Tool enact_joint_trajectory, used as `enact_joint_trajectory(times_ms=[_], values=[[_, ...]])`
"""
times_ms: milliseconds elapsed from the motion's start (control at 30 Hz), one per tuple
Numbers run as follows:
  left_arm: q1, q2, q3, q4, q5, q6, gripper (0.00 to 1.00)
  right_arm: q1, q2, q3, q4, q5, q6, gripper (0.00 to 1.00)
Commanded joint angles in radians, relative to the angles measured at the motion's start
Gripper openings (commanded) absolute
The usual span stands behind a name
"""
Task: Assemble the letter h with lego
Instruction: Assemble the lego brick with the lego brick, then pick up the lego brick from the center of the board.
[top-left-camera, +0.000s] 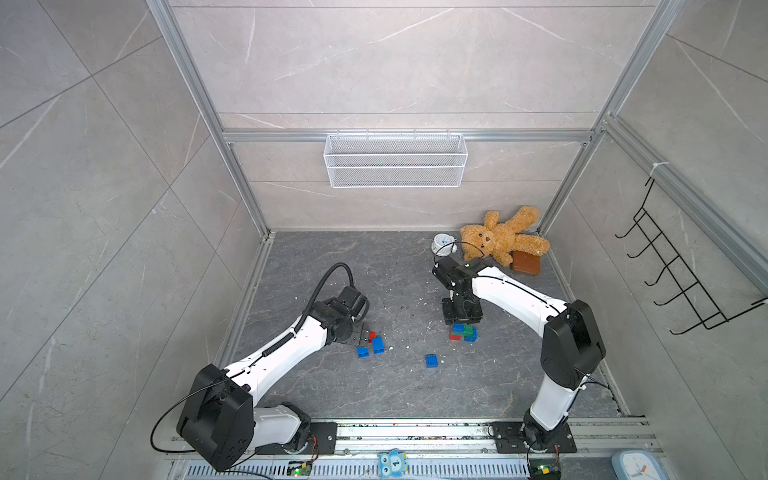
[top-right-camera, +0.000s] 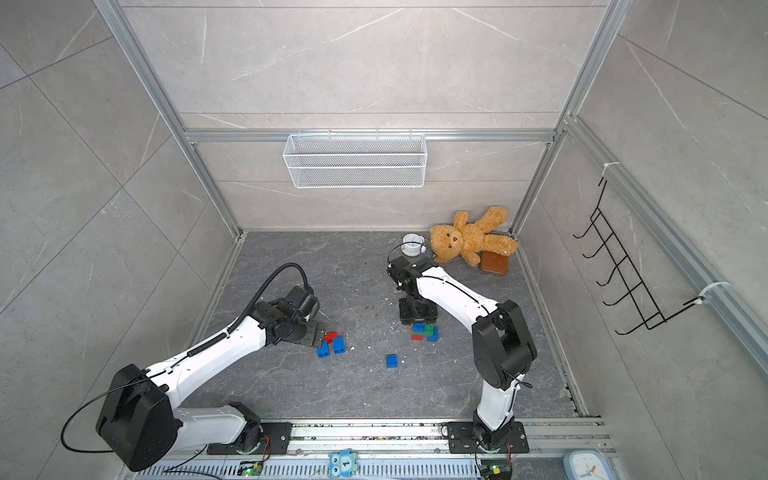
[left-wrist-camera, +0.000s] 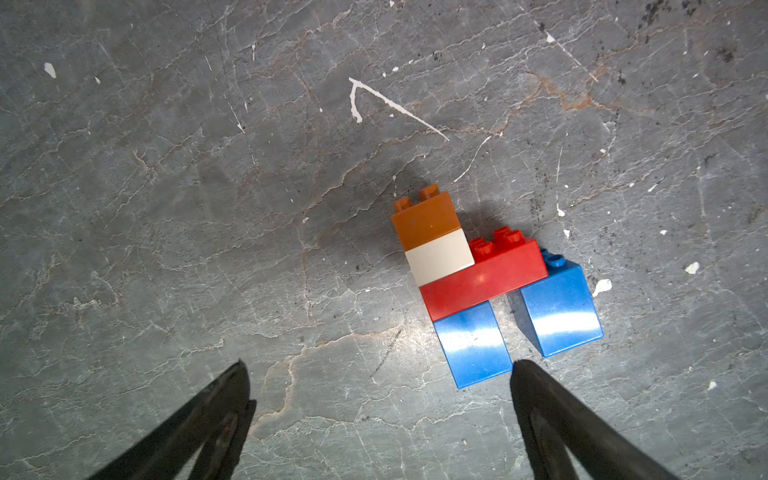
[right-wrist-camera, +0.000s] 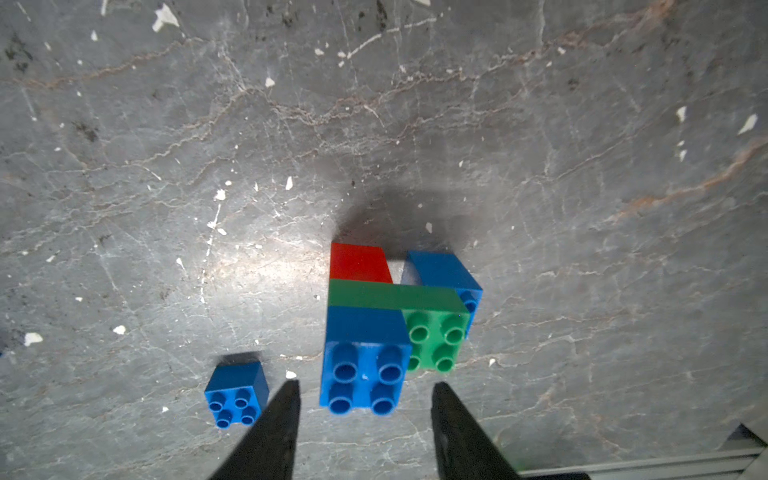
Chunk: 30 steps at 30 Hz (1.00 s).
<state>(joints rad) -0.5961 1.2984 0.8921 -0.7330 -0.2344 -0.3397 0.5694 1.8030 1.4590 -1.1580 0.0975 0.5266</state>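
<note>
**Two lego builds on the tabletop, both tools empty**

In both top views the lego lies in three spots on the dark stone tabletop (top-left-camera: 332, 266). A red-bar build (top-left-camera: 372, 343) lies just beside the left tool (top-left-camera: 360, 334). The right tool (top-left-camera: 462, 319) hangs over a green-bar build (top-left-camera: 464, 331). A loose blue brick (top-left-camera: 431, 360) sits alone between the two builds, nearer the front rail. A teddy bear (top-left-camera: 503, 237), an alarm clock (top-left-camera: 441, 243) and a smooth brown block (top-left-camera: 527, 262) are in the back right corner, well apart from the lego.

In the left wrist view the left tool (left-wrist-camera: 379, 365) stands wide, with nothing between its fingers. The red-bar build (left-wrist-camera: 484, 278) lies on its side. It is a long red brick with two blue bricks on one side. On the studded side, at one end, a white brick (left-wrist-camera: 438, 257) carries a brown brick (left-wrist-camera: 426, 220). One blue leg (left-wrist-camera: 473, 349) ends just beside a fingertip (left-wrist-camera: 525, 378); I cannot tell whether they touch.

In the right wrist view the right tool (right-wrist-camera: 366, 386) is parted a little wider than the top blue brick (right-wrist-camera: 365, 365) below it, with a gap on either side, and it holds nothing. The green-bar build (right-wrist-camera: 432, 328) stands studs up. A red brick (right-wrist-camera: 357, 264) and a blue one support a long green brick, and the top blue brick sits on one end of it. The loose blue brick (right-wrist-camera: 235, 395) stands studs up, near one finger.
</note>
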Motion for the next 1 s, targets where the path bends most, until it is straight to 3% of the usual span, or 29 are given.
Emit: enact_joint_trajectory(times_ms=[0,133,333,533,967], values=[[-0.005,-0.014,0.033,-0.020,-0.013,0.016,1.00,0.011,-0.042,0.026,-0.058,-0.002,-0.008,0.56],[-0.005,-0.024,0.032,-0.021,-0.018,0.015,1.00,0.072,-0.107,0.000,-0.054,-0.046,0.026,0.58],[-0.006,-0.035,0.032,-0.022,-0.026,0.013,1.00,0.252,-0.223,-0.113,0.007,-0.106,0.163,0.58],[-0.006,-0.027,0.035,-0.022,-0.014,0.009,1.00,0.392,-0.198,-0.235,0.182,-0.123,0.296,0.58],[-0.007,-0.038,0.032,-0.021,-0.013,0.011,1.00,0.395,-0.029,-0.295,0.349,-0.036,0.291,0.59]])
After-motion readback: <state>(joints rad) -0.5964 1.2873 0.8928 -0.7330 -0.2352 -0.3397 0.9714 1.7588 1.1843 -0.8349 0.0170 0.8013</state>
